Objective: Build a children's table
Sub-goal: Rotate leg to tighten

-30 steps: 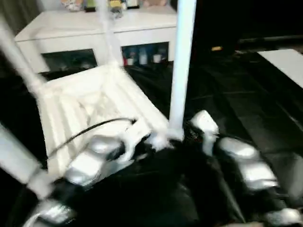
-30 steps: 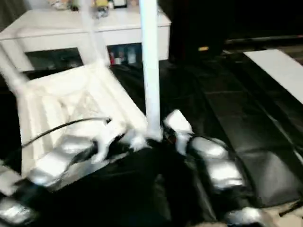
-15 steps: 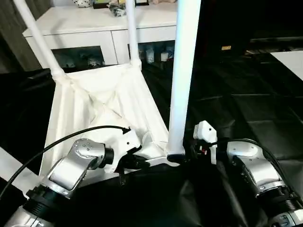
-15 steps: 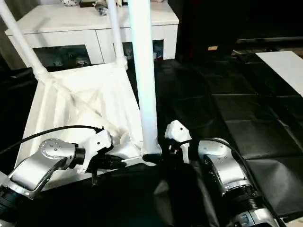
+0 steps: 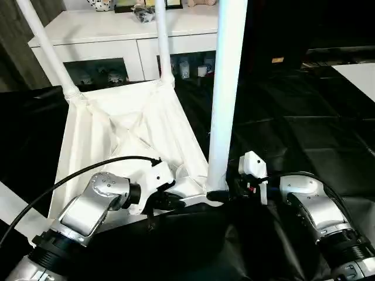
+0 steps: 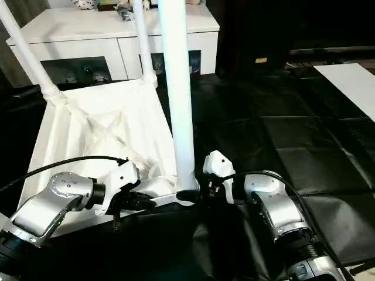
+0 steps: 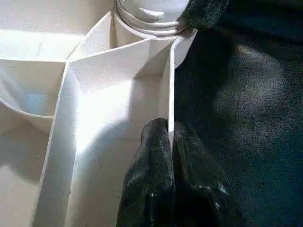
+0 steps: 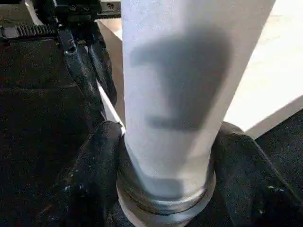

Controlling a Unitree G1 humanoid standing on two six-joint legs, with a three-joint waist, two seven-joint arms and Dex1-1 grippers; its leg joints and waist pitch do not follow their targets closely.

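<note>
Your small all-white plastic children's table (image 5: 126,132) is lying upside down on the black sheeting (image 5: 304,126), its ribbed underside facing up at you. The nearest long tapered white leg (image 5: 227,88) is standing upright in the near right corner socket, and two more white legs (image 5: 48,50) are rising from the far corners. A fourth white piece is crossing the lower left corner of the head view, too cropped for you to identify.

Your left gripper (image 7: 169,142) is clenching the thin white side rim of the tabletop near that corner: in the left wrist view one black finger is sitting inside the rim wall and the other outside it, both pressing against the plastic. The ribs are meeting beside the round socket just ahead of the fingers.

Your right gripper (image 8: 165,156) is grasping the near leg at its base, just above the ringed collar where it is entering the socket. The right wrist view is showing one black finger (image 8: 97,165) on each side of the leg, touching it. In that same view your left gripper is showing beyond the leg, pinching the rim.

Behind the table, a low white cabinet with glass doors (image 5: 117,41) is standing against the wall, with small items on top and on its shelf. A flat white panel (image 5: 358,73) is lying well apart at the far right.
</note>
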